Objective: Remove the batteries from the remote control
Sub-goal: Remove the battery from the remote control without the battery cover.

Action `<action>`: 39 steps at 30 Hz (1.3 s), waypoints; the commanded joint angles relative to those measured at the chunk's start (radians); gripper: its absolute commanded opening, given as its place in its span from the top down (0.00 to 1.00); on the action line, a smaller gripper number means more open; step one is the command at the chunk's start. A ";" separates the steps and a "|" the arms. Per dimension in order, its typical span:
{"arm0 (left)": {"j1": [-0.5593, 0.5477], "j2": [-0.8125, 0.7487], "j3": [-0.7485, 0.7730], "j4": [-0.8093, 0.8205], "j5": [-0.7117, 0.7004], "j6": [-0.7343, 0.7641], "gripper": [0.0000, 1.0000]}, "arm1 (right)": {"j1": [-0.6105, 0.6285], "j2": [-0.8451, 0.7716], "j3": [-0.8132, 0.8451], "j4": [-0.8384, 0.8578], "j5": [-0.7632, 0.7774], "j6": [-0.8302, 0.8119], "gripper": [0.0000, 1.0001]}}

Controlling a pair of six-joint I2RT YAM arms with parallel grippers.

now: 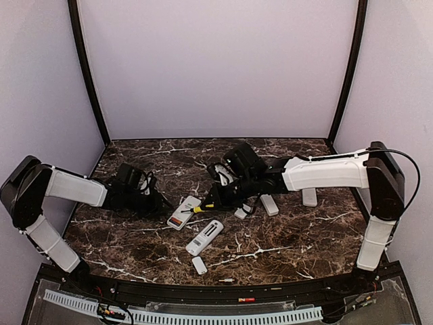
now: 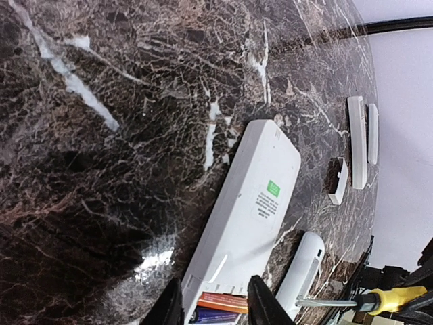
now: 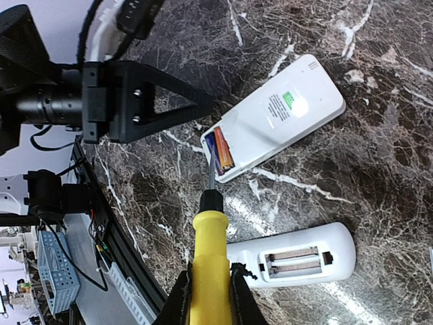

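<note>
Yellow-handled screwdriver [image 3: 210, 254], clamped in the right claw [image 3: 210, 298], points straight ahead at the orange and blue batteries [image 3: 222, 149] lying in the open end of the white plastic remote control [image 3: 281, 118]; beyond, the left claw [image 2: 215, 306] hangs beside that end, narrowly parted.

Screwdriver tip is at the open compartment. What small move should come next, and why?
Probably lever the screwdriver tip under the batteries to pop one up. The right gripper is shut on the screwdriver, and its tip hovers above the batteries, which sit in the remote's open compartment. The left gripper hangs beside that end, not clamping it.
</note>
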 commanded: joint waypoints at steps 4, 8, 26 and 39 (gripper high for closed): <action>-0.004 -0.068 0.017 -0.073 -0.026 0.057 0.66 | 0.009 0.011 0.033 -0.052 0.017 -0.048 1.00; -0.004 -0.051 0.019 -0.060 -0.004 0.052 0.66 | 0.009 0.021 0.042 -0.060 0.020 -0.058 1.00; -0.004 0.054 0.070 -0.023 0.062 0.070 0.63 | 0.010 0.103 0.088 -0.085 -0.004 -0.100 1.00; -0.003 0.109 0.086 0.006 0.101 0.064 0.69 | 0.009 0.157 0.111 -0.073 -0.064 -0.094 1.00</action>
